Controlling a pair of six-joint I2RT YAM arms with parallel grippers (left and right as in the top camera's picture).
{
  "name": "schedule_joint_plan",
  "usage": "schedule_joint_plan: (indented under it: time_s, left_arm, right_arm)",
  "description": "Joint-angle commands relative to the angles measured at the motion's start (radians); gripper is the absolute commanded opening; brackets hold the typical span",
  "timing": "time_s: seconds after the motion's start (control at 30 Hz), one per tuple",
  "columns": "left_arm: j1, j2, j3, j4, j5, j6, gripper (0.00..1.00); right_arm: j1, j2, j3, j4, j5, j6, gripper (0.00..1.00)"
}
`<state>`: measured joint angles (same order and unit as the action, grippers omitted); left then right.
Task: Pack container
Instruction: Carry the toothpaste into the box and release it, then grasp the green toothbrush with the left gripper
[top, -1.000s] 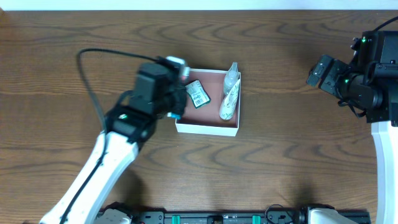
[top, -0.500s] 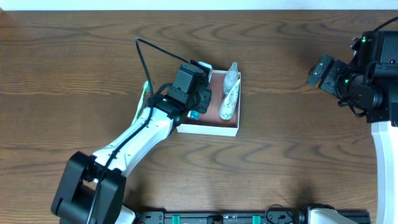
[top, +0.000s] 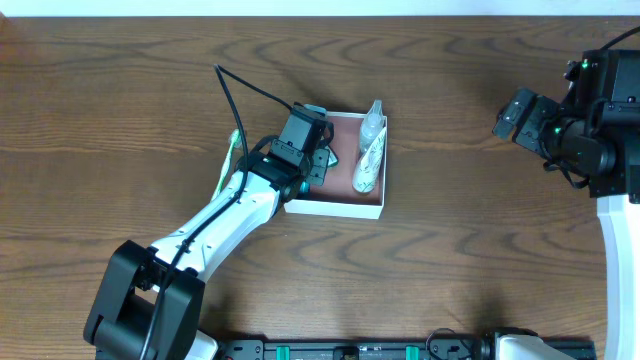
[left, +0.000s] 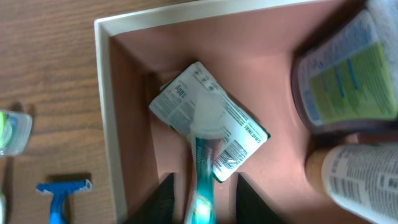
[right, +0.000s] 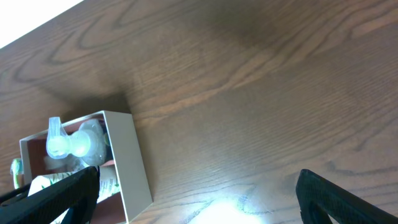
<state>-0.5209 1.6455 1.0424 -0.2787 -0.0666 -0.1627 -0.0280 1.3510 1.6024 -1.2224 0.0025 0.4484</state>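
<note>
The wooden surface (top: 480, 270) is seen lying under both arms. The left arm (top: 215, 225) is reached out over the container (top: 333, 208), which is set near the middle of the surface, directly beneath the left jaws. Its thin white wall is seen just to the left of those jaws and its reddish-brown floor below and ahead of them. The right arm (top: 600, 140) is held well apart from the container. The right jaws are spread wide with only bare wood between them, and the container is seen far ahead of them, to their left.

Inside the container, to the right of the left jaws, a clear spray bottle with a green label (left: 345, 74) and a white bottle (left: 364, 180) are laid side by side. The spray bottle (right: 65, 143) is seen at the far wall. Just ahead of the left jaws a white printed packet (left: 233, 127) is laid flat on the floor.

A red and teal toothpaste tube is placed between the left jaws, its white cap resting on the packet. The left jaws are parted, and a strip of floor is shown between each jaw and the tube. Whether the tube is touched lower down cannot be told.

Outside the wall, to the left of the left jaws, a blue razor (left: 62, 190) is laid on the surface.
</note>
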Motion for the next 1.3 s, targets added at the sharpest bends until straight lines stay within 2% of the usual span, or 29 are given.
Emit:
schedule_joint_plan:
  time_s: [0.0,0.27,0.47,0.6,0.7,0.87,1.03,1.2,1.27]
  left_arm:
    - [0.000,0.002,0.008,0.010,-0.040,-0.019,0.42]
    - [-0.002,-0.126,0.019,0.019,0.005,-0.019,0.44]
    - [0.016,-0.322,0.021,-0.031,0.018,-0.014,0.58]
    - [0.113,-0.365,0.021,-0.148,-0.092,-0.014,0.65]
    - [0.216,-0.328,0.009,-0.190,-0.099,-0.015,0.68]
    - [0.343,-0.168,0.006,-0.198,-0.052,0.004,0.68]
    - [0.400,0.025,0.006,-0.144,-0.019,0.044,0.69]
    - [0.417,0.161,0.006,-0.054,0.014,0.198,0.69]
    - [0.420,0.187,0.006,-0.036,0.014,0.222,0.69]
  right_arm:
    - [-0.006,-0.003,0.002,-0.002,0.000,0.015,0.99]
    - [-0.006,-0.003,0.002,-0.002,0.000,0.015,0.99]
    - [-0.006,-0.003,0.002,-0.001,0.000,0.015,0.99]
    - [-0.006,-0.003,0.002,-0.001,0.000,0.015,0.99]
    - [-0.006,-0.003,0.002,-0.002,0.000,0.015,0.99]
    - [-0.006,-0.003,0.002,-0.002,0.000,0.015,0.99]
    - [-0.006,-0.003,0.002,-0.002,0.000,0.015,0.99]
    - [-0.006,-0.003,0.002,-0.002,0.000,0.015,0.99]
    - [-0.006,-0.003,0.002,-0.002,0.000,0.015,0.99]
